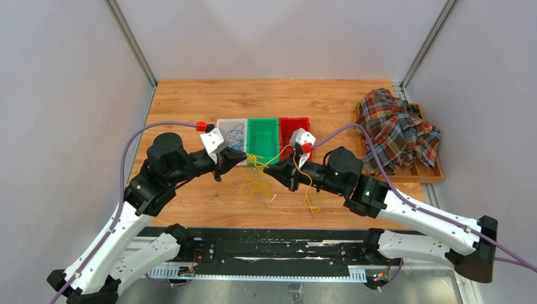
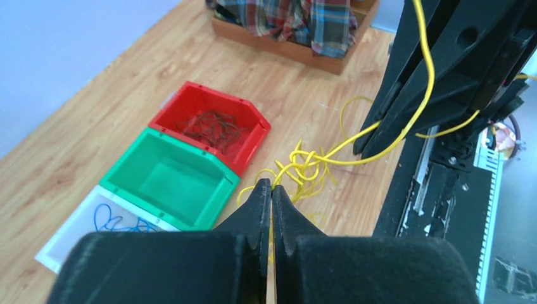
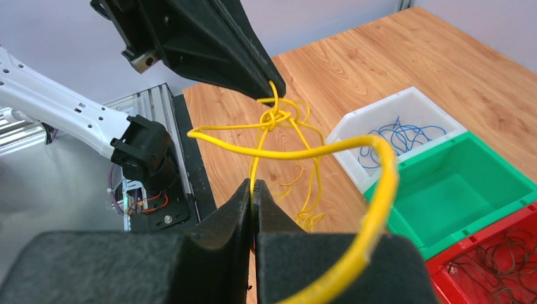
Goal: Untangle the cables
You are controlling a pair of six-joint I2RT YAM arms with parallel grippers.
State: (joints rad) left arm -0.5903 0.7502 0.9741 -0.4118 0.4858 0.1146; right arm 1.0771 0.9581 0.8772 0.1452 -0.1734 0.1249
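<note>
A knot of yellow cables (image 1: 253, 158) hangs high above the wooden table between my two grippers, and loose yellow loops (image 1: 253, 190) trail onto the table below it. My left gripper (image 2: 271, 183) is shut on a yellow strand right at the knot (image 2: 304, 161). My right gripper (image 3: 254, 183) is shut on another yellow strand that runs up to the knot (image 3: 275, 117). The two tips nearly meet in the top view, left gripper (image 1: 244, 158) facing right gripper (image 1: 265, 167). Blue cables (image 3: 399, 133) lie in the white bin (image 1: 223, 124). Dark cables (image 2: 209, 126) lie in the red bin (image 1: 284, 121).
A green bin (image 1: 253, 121) stands between the white and red ones, just behind the grippers. A plaid cloth (image 1: 396, 130) lies heaped over a wooden tray (image 1: 427, 174) at the right edge. A black rail (image 1: 266, 250) runs along the near edge.
</note>
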